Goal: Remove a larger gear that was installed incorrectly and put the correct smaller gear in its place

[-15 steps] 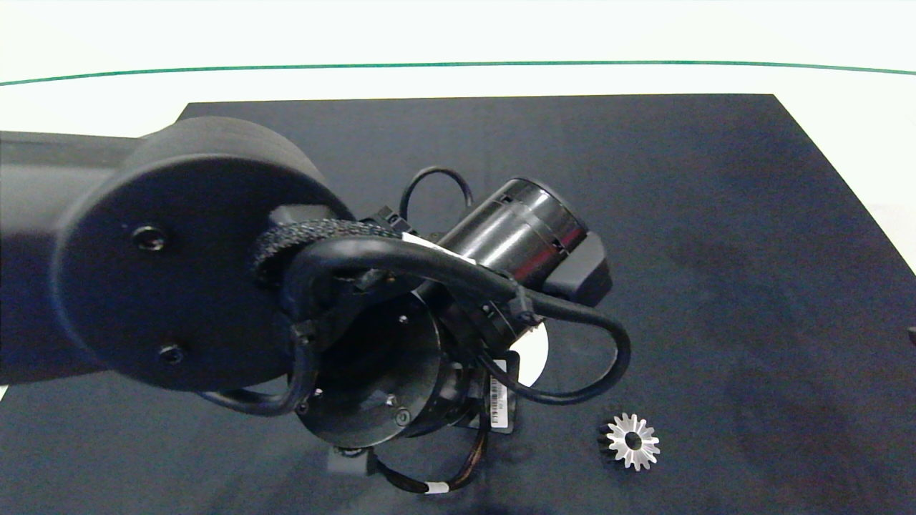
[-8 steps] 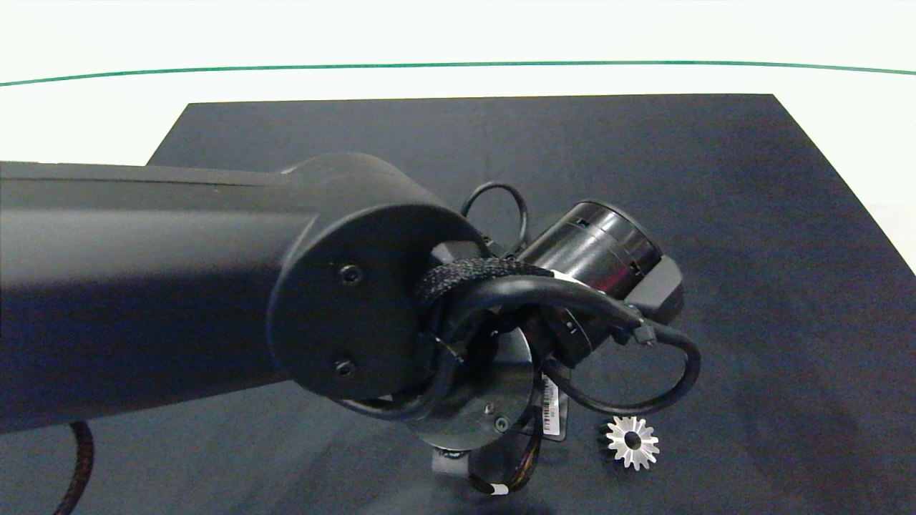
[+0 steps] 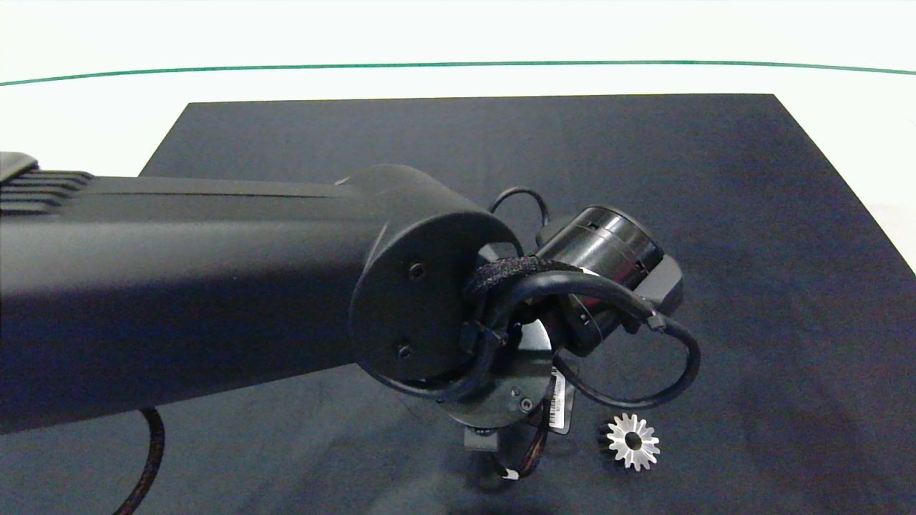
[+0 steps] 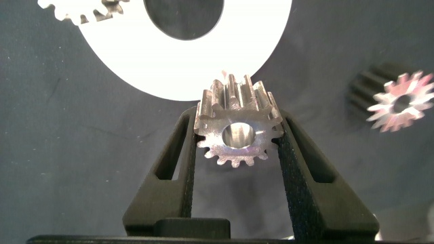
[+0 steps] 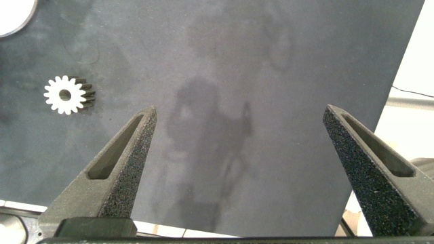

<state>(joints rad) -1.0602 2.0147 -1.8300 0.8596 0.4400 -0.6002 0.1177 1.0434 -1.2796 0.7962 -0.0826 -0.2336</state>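
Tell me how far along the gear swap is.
Done: the larger gear lies loose on the dark mat, off the white disc. In hand: the left gripper is shut on the smaller gear, near the disc's edge. Left: seat it on the disc and release. The right gripper hangs open over the mat, idle.

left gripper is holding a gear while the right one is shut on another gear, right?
Not quite. The left gripper does hold a small gear, but the right gripper is open and empty, its jaws wide apart above the dark mat, as the right wrist view shows.
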